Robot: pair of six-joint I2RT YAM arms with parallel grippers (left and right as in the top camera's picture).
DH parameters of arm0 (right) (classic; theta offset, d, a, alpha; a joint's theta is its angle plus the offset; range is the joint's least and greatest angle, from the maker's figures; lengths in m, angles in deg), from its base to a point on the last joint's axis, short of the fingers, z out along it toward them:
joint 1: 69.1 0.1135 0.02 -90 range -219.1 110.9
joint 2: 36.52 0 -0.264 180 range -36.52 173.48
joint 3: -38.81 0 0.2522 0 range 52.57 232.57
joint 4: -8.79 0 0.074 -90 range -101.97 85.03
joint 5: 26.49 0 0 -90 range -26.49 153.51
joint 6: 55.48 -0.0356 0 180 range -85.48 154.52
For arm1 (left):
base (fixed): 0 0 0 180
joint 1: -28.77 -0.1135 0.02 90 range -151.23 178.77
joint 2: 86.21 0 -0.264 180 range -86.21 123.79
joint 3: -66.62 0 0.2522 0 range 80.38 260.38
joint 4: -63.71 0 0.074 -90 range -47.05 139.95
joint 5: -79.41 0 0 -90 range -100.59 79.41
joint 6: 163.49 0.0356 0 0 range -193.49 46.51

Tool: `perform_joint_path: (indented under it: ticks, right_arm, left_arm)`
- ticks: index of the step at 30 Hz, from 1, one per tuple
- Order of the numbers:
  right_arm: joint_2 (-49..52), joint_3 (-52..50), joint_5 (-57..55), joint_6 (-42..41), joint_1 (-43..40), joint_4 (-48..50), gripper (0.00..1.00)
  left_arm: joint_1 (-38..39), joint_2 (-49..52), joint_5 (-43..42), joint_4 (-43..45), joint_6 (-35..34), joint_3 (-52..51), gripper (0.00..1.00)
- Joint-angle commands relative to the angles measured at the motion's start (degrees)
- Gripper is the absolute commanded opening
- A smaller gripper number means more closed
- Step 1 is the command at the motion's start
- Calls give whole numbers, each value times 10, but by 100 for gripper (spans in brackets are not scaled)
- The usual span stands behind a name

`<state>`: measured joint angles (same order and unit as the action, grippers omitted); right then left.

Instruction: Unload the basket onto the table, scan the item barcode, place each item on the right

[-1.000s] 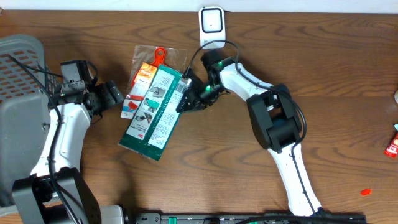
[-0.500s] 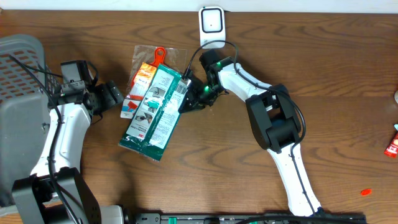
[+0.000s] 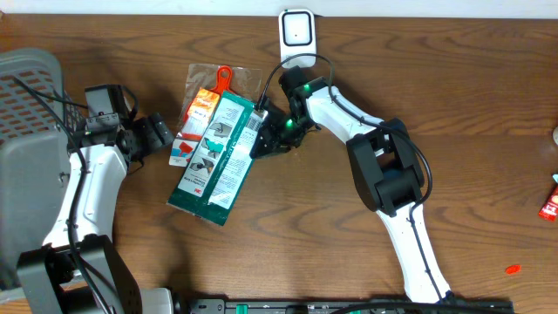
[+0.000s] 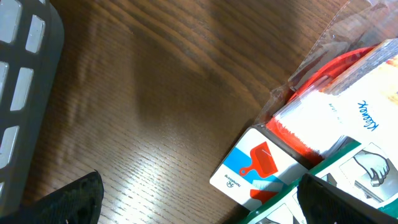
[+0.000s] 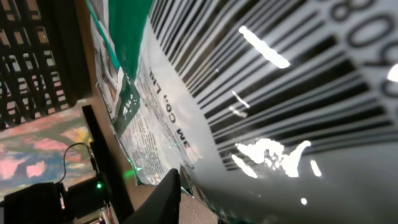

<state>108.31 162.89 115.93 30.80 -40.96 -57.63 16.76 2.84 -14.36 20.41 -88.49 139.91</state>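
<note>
White shells and black joint housings covered the left arm (image 3: 87, 183) and the right arm (image 3: 411, 237). Thin black cables (image 3: 307, 58) trailed along both; green lights (image 3: 288, 125) glowed on the right wrist. The left claw (image 3: 159, 133) was matte black.

A brown wooden table (image 3: 488, 105) is seen from above. A grey plastic basket (image 3: 30, 113) with slotted walls is set on its left end. Near the middle, a clear packet (image 3: 205, 87) holding an orange-red tool and a printed card is laid flat. A long green package (image 3: 218, 161) is laid slantwise over the packet's right side, its lower end on bare wood. A white scanner (image 3: 296, 35) is stood at the far edge, near the 2 packets. At the right edge a red packet (image 3: 549, 202) is cut off by the frame. 1 small orange-red piece (image 3: 513, 269) is seen at the front right, well apart from the rest.
</note>
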Motion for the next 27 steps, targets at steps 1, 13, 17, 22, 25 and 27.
perform_joint_path:
  ticks: [1,13,17,22,25,27]
  right_arm:
    - [46,-24,-196,9,-12,2,15]
    - [46,-21,-207,9,-21,5,1]
    - [36,-16,-183,24,-23,-5,1]
    - [-11,-16,-161,43,-22,-14,1]
    - [-46,-16,-161,43,-22,-21,1]
    - [-70,-16,-161,43,-23,-25,1]
  left_arm:
    - [-4,8,-1,-2,3,-1,99]
    - [-4,10,-1,-1,3,-1,99]
    - [-4,10,-1,-1,3,-1,99]
    - [-4,16,-1,-1,3,-1,99]
    - [-4,21,-1,-1,3,-1,99]
    - [-4,28,-1,-1,3,-1,99]
